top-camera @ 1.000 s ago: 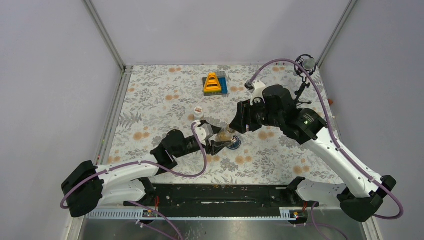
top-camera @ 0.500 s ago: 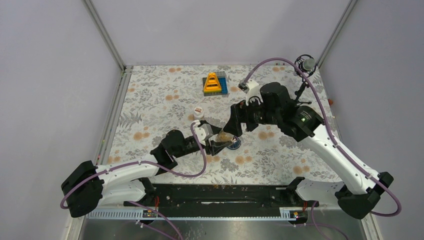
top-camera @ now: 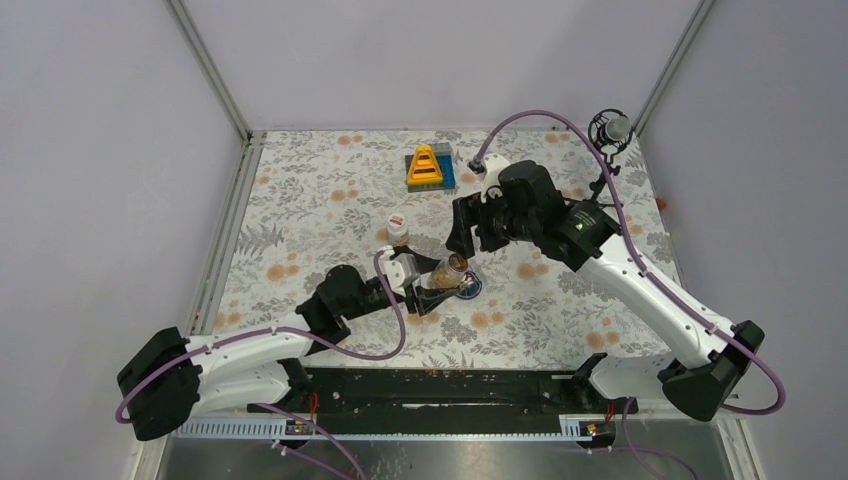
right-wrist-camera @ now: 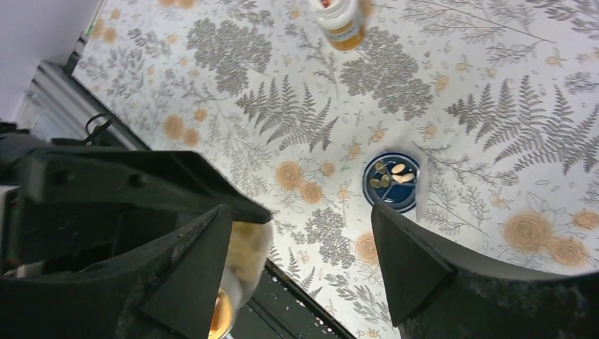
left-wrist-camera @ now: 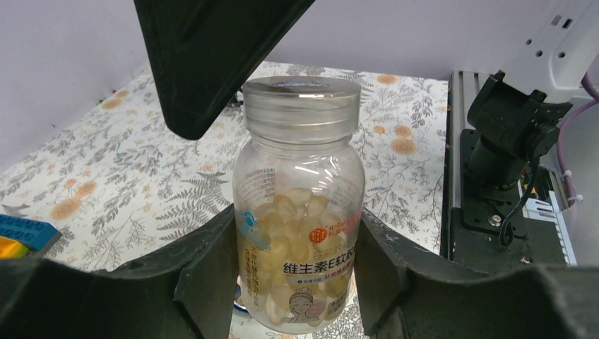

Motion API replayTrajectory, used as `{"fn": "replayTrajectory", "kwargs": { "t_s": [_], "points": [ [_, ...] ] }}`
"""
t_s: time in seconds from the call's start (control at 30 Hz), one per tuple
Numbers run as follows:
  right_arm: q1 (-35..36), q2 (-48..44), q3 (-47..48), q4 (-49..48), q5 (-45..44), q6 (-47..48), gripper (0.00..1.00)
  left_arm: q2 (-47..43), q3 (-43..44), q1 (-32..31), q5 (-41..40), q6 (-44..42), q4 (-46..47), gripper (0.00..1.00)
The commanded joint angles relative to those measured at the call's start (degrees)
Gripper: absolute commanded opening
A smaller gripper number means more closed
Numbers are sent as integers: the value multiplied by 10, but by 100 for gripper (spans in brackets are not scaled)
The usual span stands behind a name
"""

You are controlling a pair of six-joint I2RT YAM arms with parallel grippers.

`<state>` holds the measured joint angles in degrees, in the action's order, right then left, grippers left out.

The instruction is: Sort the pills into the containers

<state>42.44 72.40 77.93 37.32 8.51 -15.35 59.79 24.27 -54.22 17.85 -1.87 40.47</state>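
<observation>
We see the pills [left-wrist-camera: 289,208] as pale yellow capsules. Most are packed into the lower half of the translucent bottle [left-wrist-camera: 299,152], which fills the middle of the left wrist view, upright, with its clear cap [left-wrist-camera: 301,102] on. The left gripper [left-wrist-camera: 298,233] is clamped on this bottle, its dark fingers [left-wrist-camera: 205,275] pressed against both sides of the labelled body. In the overhead view the held bottle sits just below the centre of the frame. Its base is held clear of the floral table [top-camera: 300,200]. A few more capsules lie in the dark-blue dish [right-wrist-camera: 392,199], right of centre in the right wrist view. Overhead, the dish is just to the lower right of the held bottle. The right gripper [right-wrist-camera: 302,219] is spread wide and grasps nothing. One finger [right-wrist-camera: 187,275] is just beside the bottle's cap at the lower left of its wrist view, and the other is far over at the lower right. The white bottle [top-camera: 398,222] with a red label stands on the table up and to the left of the held bottle, apart from it. Near the top centre of the table sits a yellow triangular toy [top-camera: 426,163] on a blue base.
</observation>
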Motion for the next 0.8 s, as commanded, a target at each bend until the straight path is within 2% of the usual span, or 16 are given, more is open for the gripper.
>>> {"fn": "replayTrajectory", "kwargs": {
  "t_s": [0.0, 0.2, 0.3, 0.33, 0.47, 0.57, 0.63, 0.77],
  "points": [
    [4, 1, 9, -17, -67, -16, 81, -29, -3, 2, 4, 1, 64, 0],
    [-6, -20, 15, -17, -82, -45, 84, -28, -2, 4, 0, -1, 55, 0],
    [-15, -43, 20, -20, -61, -44, 85, -24, 1, 4, -2, -2, 45, 0],
    [-17, -51, 18, -28, -37, -34, 86, -23, 3, 4, -3, -3, 42, 0],
    [-17, -85, -25, -94, 157, 41, 88, -19, 29, 4, -9, -4, -8, 0],
    [-17, -86, -37, -97, 265, 84, 87, -17, 35, 4, -6, -5, -11, 0],
    [-17, -75, -27, -70, 281, 109, 86, -15, 38, 4, -2, -7, -12, 0],
    [-17, -54, -3, 0, 260, 182, 84, -15, 46, 5, 18, -13, -24, 0]
  ]
}}
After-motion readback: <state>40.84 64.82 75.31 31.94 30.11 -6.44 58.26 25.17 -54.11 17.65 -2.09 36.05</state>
